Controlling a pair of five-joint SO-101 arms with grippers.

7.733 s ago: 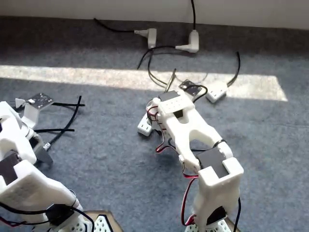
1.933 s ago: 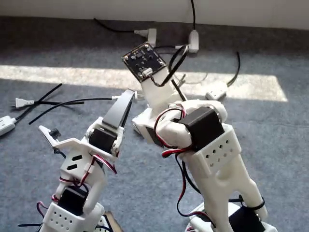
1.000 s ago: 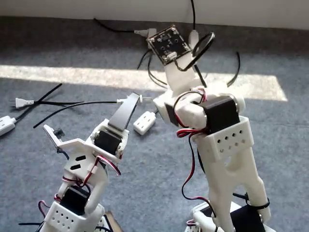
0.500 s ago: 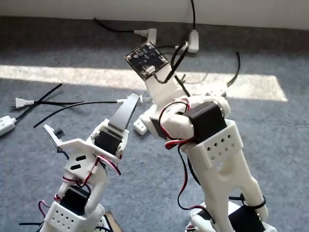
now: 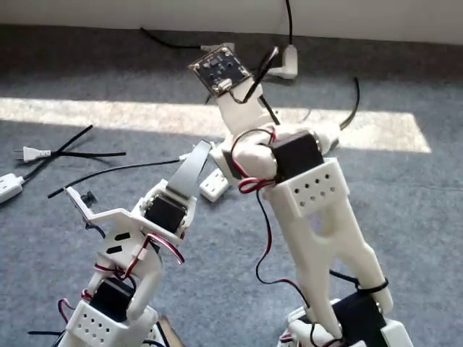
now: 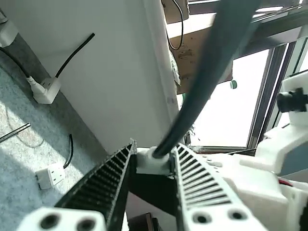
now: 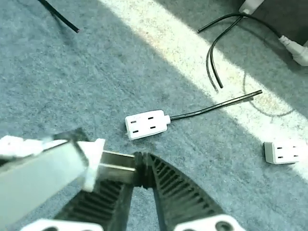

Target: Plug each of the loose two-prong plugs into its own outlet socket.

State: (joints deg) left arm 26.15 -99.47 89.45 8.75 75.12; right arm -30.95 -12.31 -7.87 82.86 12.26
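Left gripper is squeezed tight on the white two-prong plug with a black cord, up in the air. I see the right gripper pinched closed, its tips at the plug's metal prongs. Below, a white outlet socket lies on grey carpet.

The left arm stretches up and forward, its left gripper with jaws clamped on a plug. The right arm rears tall and folds down at the wrist; the right gripper has its jaws pinched at that plug's prongs.
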